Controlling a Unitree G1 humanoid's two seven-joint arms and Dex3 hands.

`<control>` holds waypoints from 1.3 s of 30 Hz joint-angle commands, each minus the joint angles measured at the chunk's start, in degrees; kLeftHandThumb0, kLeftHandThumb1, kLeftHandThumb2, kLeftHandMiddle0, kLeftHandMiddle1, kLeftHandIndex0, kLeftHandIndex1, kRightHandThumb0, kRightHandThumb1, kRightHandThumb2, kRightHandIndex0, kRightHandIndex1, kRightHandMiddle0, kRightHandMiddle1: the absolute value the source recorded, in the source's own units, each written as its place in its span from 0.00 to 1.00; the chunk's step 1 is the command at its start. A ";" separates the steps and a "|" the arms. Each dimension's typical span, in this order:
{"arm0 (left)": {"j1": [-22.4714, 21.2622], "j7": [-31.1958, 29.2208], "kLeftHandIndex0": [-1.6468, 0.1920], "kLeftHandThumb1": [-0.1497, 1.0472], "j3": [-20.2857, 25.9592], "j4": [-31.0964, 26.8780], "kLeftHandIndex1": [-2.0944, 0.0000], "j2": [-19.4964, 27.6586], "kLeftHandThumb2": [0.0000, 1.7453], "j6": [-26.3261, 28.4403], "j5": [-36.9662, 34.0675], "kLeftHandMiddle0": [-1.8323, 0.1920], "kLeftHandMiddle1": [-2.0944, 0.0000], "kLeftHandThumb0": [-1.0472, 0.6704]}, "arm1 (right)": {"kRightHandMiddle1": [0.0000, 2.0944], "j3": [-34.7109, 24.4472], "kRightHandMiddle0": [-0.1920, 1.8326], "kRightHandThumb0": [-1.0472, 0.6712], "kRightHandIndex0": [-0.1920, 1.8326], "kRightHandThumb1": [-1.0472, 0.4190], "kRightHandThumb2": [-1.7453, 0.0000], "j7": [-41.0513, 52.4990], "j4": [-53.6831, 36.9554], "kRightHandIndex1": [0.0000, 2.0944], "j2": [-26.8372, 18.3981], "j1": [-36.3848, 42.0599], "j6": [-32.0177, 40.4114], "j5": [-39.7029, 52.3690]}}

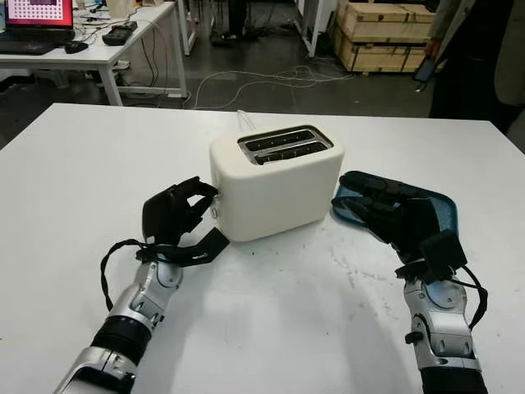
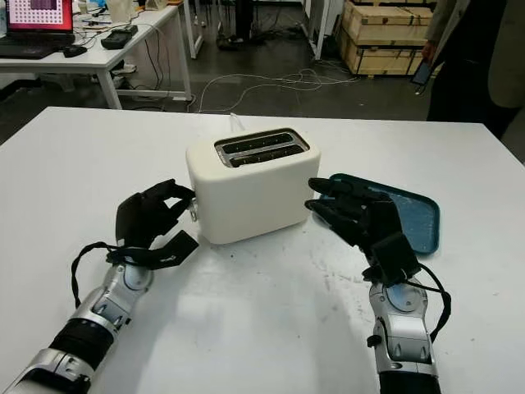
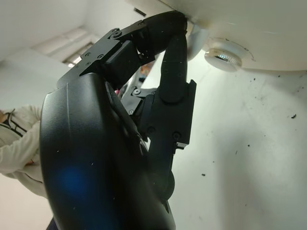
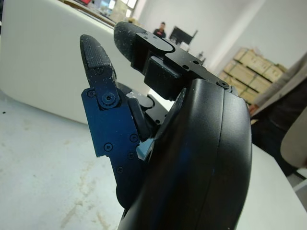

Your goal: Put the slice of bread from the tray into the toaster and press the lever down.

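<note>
Toaster and tray on white table.
Cream two-slot toaster (image 1: 275,182) stands upright mid-table; slots look dark, possibly loaded, contents unclear. Lever (image 1: 215,205) on its left end. Blue tray (image 2: 414,215) lies flat just right of it, no bread visible.

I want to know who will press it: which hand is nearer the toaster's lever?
Left. The left hand is at the toaster's end, its fingertips at the lever. The right hand hovers open at the opposite end, over the blue tray.
</note>
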 commanded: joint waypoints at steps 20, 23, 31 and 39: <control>-3.52 -7.99 0.43 0.78 -10.09 -1.76 0.56 -0.21 0.00 2.04 6.39 0.58 0.17 0.49 | 0.00 -0.04 0.64 0.34 0.59 0.13 1.00 -0.17 0.54 0.20 -0.04 -0.32 -0.60 0.19; -2.29 -7.67 0.42 0.77 -9.92 -3.60 0.55 -0.59 0.01 4.36 5.86 0.57 0.17 0.50 | 0.00 0.06 0.64 0.35 0.59 0.14 1.00 -0.24 0.09 0.20 -0.04 -0.09 -0.17 0.13; -0.80 -15.48 0.33 0.75 -15.28 8.52 0.76 -6.59 0.00 14.21 6.89 0.53 0.44 0.51 | 0.00 -0.20 0.64 0.34 0.59 0.13 1.00 -0.03 -0.16 0.20 -0.67 0.08 0.27 0.11; -1.00 -18.40 0.34 0.79 -16.12 7.43 0.78 -6.22 0.00 15.01 7.04 0.56 0.38 0.48 | 0.00 0.06 0.65 0.33 0.59 0.14 1.00 0.24 0.10 0.21 -0.49 0.00 0.07 0.21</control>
